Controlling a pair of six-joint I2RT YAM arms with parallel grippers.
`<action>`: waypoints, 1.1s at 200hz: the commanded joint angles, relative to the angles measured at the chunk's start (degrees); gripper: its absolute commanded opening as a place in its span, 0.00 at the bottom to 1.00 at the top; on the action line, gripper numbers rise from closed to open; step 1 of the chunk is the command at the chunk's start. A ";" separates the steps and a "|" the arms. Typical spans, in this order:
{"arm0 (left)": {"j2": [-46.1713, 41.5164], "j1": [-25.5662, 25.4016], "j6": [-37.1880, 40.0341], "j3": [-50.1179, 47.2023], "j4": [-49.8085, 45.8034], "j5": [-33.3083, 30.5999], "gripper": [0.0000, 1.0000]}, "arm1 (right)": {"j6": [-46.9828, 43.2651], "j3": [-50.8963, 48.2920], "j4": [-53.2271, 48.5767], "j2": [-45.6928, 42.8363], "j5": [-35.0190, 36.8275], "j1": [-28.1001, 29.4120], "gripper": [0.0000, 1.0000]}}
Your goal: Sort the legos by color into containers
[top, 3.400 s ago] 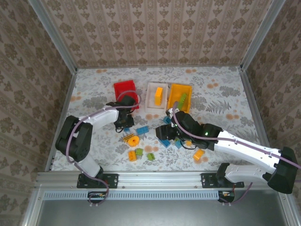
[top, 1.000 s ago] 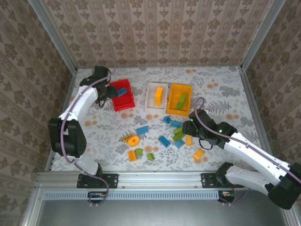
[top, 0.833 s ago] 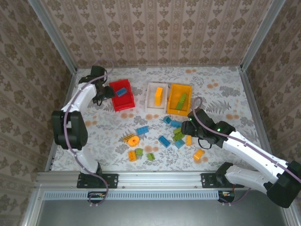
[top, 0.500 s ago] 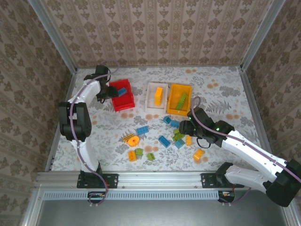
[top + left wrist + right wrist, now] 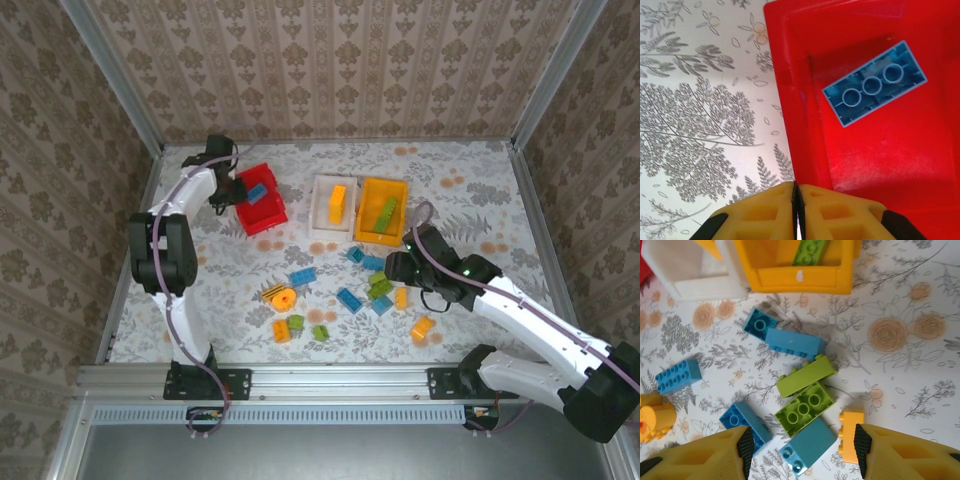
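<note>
One blue brick point(image 5: 874, 91) lies in the red bin point(image 5: 790, 100); left gripper point(image 5: 796, 192) jaws closed on the bin's rim; right gripper point(image 5: 802, 442) jaws wide above green bricks point(image 5: 805, 407).

The left arm point(image 5: 178, 205) rises from its base at 7 o'clock in the top view and folds at a dark elbow by the left edge, then reaches on to 11 o'clock. There the left gripper point(image 5: 228, 192) points toward 3 o'clock, its yellow fingers point(image 5: 765, 212) pinching the red bin's left rim. The right arm point(image 5: 530, 318) swings low from its base at 5 o'clock out toward 4 o'clock and back toward the middle, where the right gripper point(image 5: 392, 268) faces down with its jaws spread wide, empty.
</note>
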 commanded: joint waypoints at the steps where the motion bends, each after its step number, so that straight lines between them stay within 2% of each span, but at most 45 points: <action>1: -3.93 -2.02 1.75 -3.45 -2.54 -0.75 0.16 | 1.17 -0.53 -2.80 -1.98 2.65 -2.22 0.59; 66: -8.88 -7.12 1.17 -11.48 -3.65 -5.62 0.15 | 3.00 -1.77 -4.01 -1.91 2.74 -6.96 0.59; 105: -11.49 -8.60 -0.65 -14.92 -3.02 -7.58 0.12 | 4.98 -4.06 -2.09 -0.44 0.58 -7.06 0.56; 144: -17.20 -8.87 -2.29 -15.13 -3.99 -8.07 0.17 | 4.10 -3.84 2.12 4.01 -1.73 -6.43 0.56; 154: -18.53 -8.83 -3.05 -14.83 -4.41 -8.05 0.24 | 3.92 -2.86 2.72 5.71 -1.92 -6.02 0.56; 162: -19.64 -8.78 -3.82 -14.73 -4.45 -7.82 0.37 | 3.73 -1.98 3.06 6.94 -1.93 -5.53 0.56; 170: -20.57 -8.62 -4.50 -14.54 -4.24 -7.16 0.44 | 3.64 -1.31 3.38 7.84 -1.94 -5.12 0.56; 194: -20.33 -6.74 -7.79 -12.67 -3.16 -3.74 0.76 | 3.81 -0.47 4.47 8.71 -2.02 -4.38 0.56; 220: -14.22 -3.85 -10.16 -8.73 -2.05 1.07 0.80 | 3.65 -0.21 4.61 8.71 -2.38 -4.38 0.56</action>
